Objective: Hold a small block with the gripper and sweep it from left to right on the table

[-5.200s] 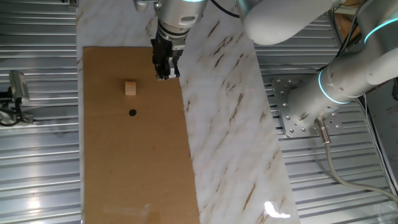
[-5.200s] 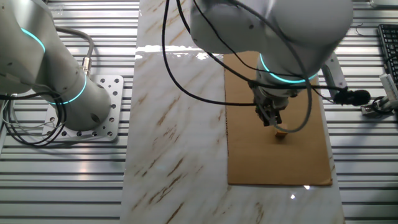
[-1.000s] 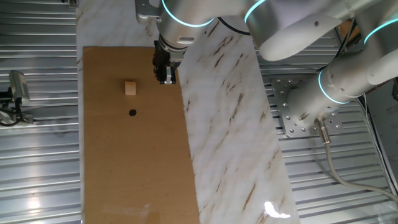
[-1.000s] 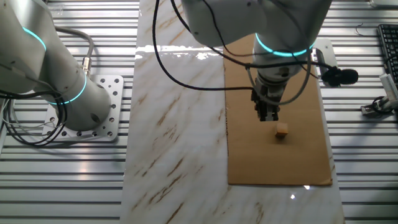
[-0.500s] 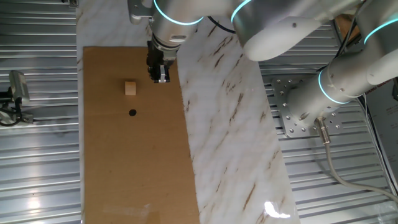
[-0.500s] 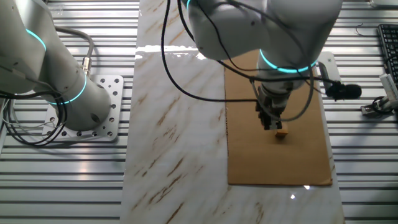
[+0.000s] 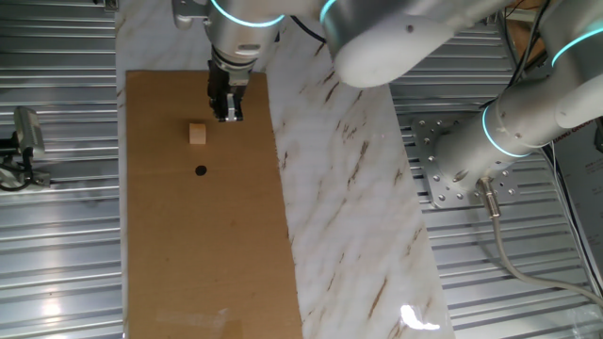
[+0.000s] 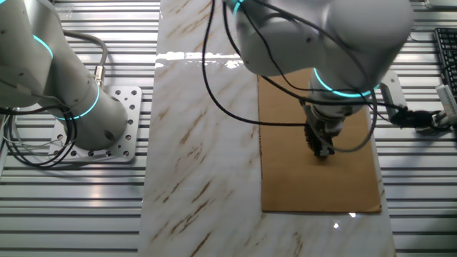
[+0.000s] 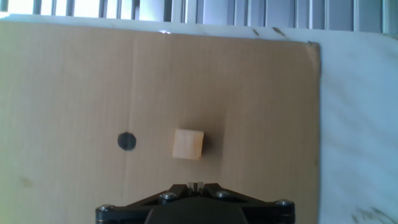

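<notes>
Your gripper hangs over the brown panel of the table, close to the seam with the white marble panel, and it holds nothing. In one fixed view the small block sits on the brown panel at about 8 o'clock from the fingertips, just beside them but apart, with bare panel showing between. A small black dot lies on the same panel at 6 o'clock from the block, near it and not touching. In the hand view the small block rests flat near the middle of the picture, square to the panel, with the dot at 9 o'clock from it and the marble strip off at 3 o'clock. Only the black base of the gripper shows at the bottom edge of that view, at 6 o'clock from the block; there the two fingers appear pressed together with no gap, so you can read the tool as clenched and empty. In the other fixed view the gripper points down at the brown panel and covers the spot where the block would be, so you cannot see the block there. The second arm stands on the ribbed metal surround, well apart from the panels.
</notes>
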`<state>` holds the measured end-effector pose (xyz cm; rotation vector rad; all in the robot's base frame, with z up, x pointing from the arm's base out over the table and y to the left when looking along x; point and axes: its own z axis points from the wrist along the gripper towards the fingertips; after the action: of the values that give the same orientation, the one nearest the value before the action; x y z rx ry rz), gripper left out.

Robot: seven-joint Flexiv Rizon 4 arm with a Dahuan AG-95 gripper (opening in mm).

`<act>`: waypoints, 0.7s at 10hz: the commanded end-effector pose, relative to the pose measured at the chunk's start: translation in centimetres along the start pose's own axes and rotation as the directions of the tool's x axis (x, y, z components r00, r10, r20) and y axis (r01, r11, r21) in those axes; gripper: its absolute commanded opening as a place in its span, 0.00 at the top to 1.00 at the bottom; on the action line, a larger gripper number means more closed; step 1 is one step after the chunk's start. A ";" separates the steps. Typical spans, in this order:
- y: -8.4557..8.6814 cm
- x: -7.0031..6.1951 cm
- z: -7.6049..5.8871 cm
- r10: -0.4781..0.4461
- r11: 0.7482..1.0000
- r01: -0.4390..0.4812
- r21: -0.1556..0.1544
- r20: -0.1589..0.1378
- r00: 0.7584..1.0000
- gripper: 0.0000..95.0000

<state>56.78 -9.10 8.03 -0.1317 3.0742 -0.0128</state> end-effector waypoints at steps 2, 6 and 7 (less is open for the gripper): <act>-0.2 -0.8 0.5 -0.003 1.000 0.003 0.005 0.007 1.000 1.00; 0.0 -2.8 0.9 0.002 1.000 -0.002 0.004 0.002 1.000 1.00; 0.1 -3.2 1.0 0.004 1.000 -0.004 0.003 0.004 1.000 1.00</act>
<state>60.48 -8.73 7.00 -0.1246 3.0730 -0.0136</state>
